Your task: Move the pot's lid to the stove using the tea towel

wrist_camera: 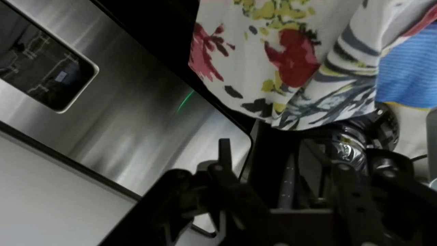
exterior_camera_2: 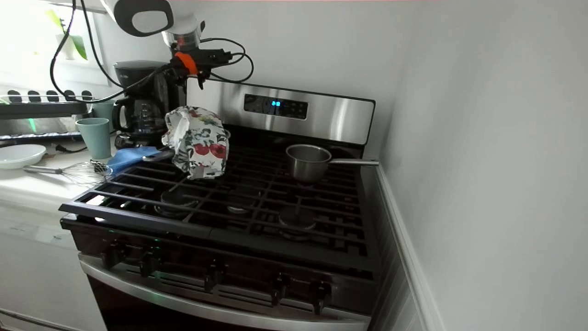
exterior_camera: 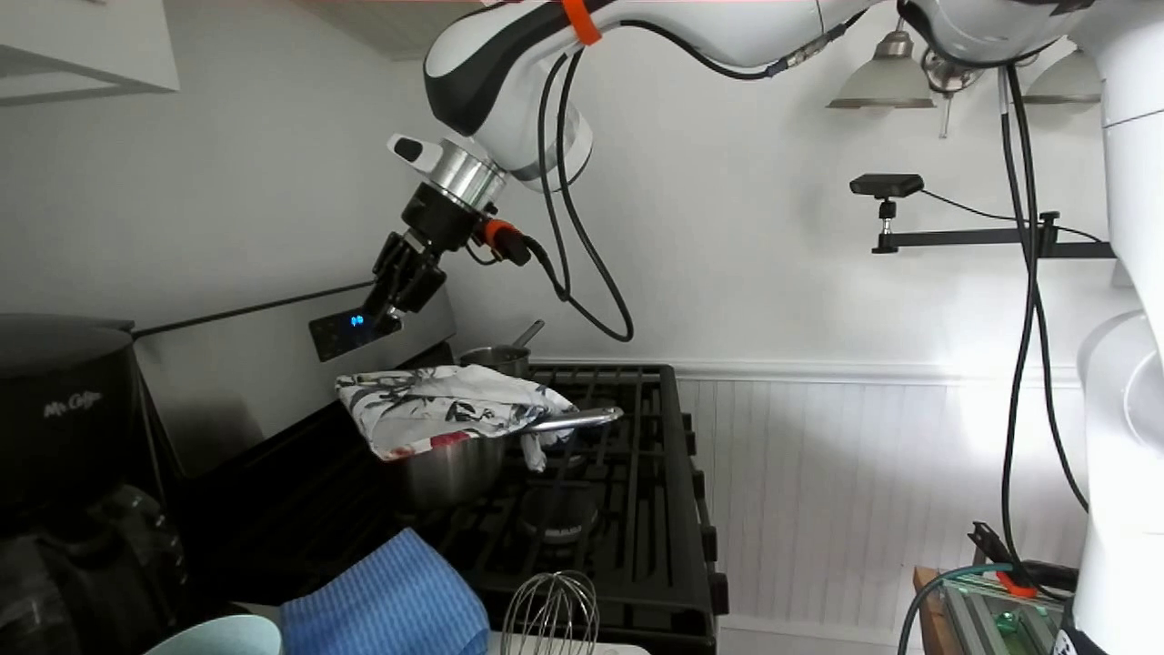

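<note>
Fingers (wrist_camera: pixel 224 155) spread apart and holding nothing, above the pot (exterior_camera: pixel 452 478).

On the stove's tabletop (exterior_camera_2: pixel 294 255) the pot stands near the back corner closest to the coffee maker (exterior_camera_2: pixel 144 108), the tea towel (exterior_camera_2: pixel 202 142) over its top; the lid is hidden, presumably underneath. In both exterior views the tea towel lies below the fingers and apart from them. The fingers hang toward the back edge, before the control panel (exterior_camera_2: pixel 275 106), so the coming move likely needs to drop and shift toward the front edge. The pot's handle (exterior_camera: pixel 582 418) marks its long axis, slanting toward the front corner on the coffee-maker side.
</note>
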Robot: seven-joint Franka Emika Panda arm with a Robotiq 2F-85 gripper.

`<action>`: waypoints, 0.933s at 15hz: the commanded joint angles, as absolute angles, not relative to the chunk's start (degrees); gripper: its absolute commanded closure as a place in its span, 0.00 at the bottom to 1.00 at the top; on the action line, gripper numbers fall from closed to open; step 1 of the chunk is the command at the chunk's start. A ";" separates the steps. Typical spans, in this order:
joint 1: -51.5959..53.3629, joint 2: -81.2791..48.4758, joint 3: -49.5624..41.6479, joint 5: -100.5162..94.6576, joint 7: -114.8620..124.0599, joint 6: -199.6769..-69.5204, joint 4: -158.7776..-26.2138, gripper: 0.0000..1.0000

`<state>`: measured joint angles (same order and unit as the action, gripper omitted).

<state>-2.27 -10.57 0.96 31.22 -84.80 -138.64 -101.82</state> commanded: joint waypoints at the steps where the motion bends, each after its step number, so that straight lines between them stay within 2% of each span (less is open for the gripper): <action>1: -1.83 -6.98 0.75 24.74 -76.51 -143.62 -103.93 0.14; 3: -1.40 -5.99 -0.61 14.36 -69.58 -144.40 -104.80 0.01; 4: -0.64 -5.89 -1.96 9.71 -66.42 -143.83 -105.00 0.00; 8: -1.89 -6.16 -1.26 1.29 -56.35 -134.02 -104.35 0.00; 14: -2.42 -7.49 -0.38 5.00 -50.88 -122.42 -102.47 0.00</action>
<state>-2.00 -7.26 -0.95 3.51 -53.28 -125.74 -103.27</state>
